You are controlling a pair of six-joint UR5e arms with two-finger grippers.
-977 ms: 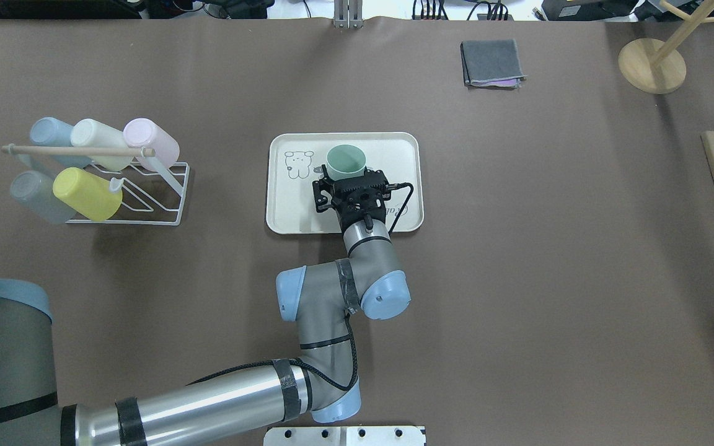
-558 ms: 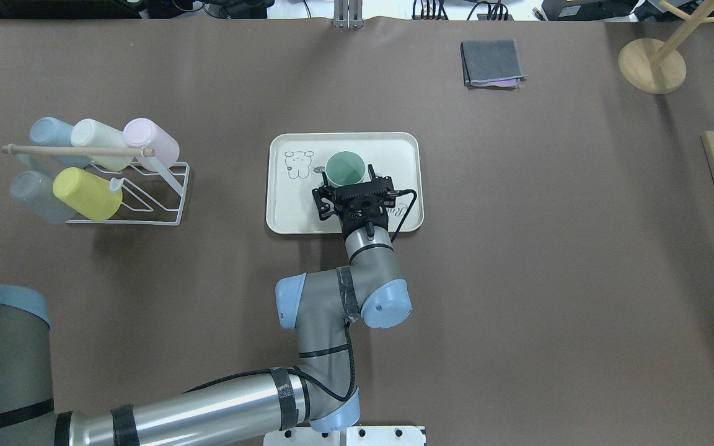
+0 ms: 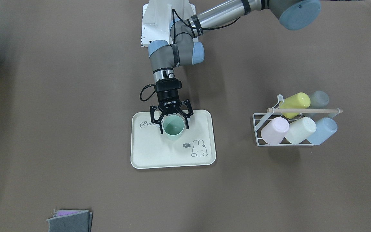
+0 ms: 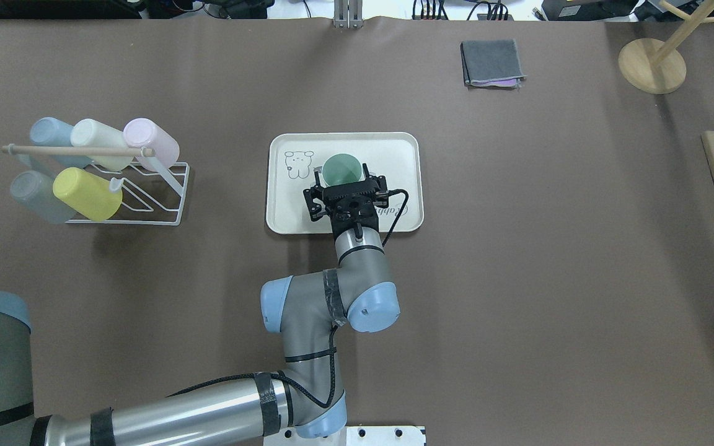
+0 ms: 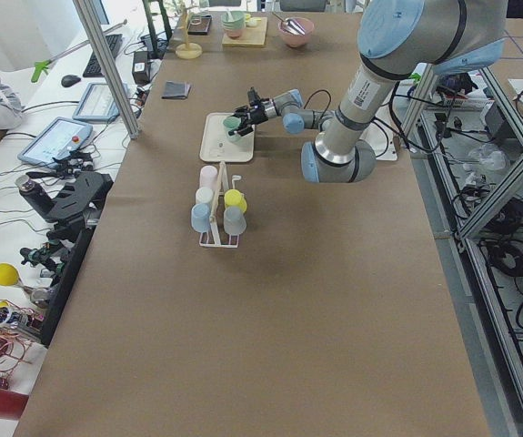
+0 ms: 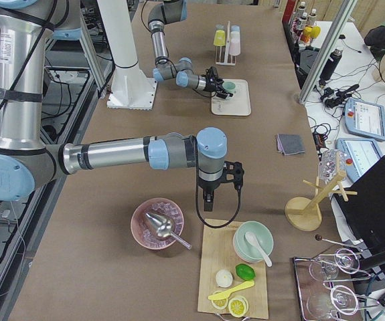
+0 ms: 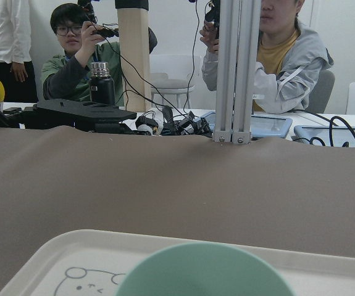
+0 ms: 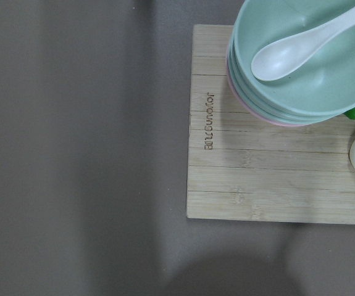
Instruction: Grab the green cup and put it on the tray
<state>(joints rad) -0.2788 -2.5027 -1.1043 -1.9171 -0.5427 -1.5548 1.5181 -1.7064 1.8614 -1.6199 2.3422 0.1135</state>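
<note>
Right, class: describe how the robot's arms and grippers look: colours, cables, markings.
Both arms, left arm and right arm, are silver-grey tubes with pale blue joint caps. The left arm wears black tape bands and a black cable. The left gripper is black with white ROBOTIQ lettering; the right gripper is black with a looping cable.

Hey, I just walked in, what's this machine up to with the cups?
The robot's left end effector is around a green cup that stands upright on the cream tray. Its fingers look spread either side of it, not clamped. Other pastel cups lie in a wire rack. The right end effector hangs over a wooden board.
</note>
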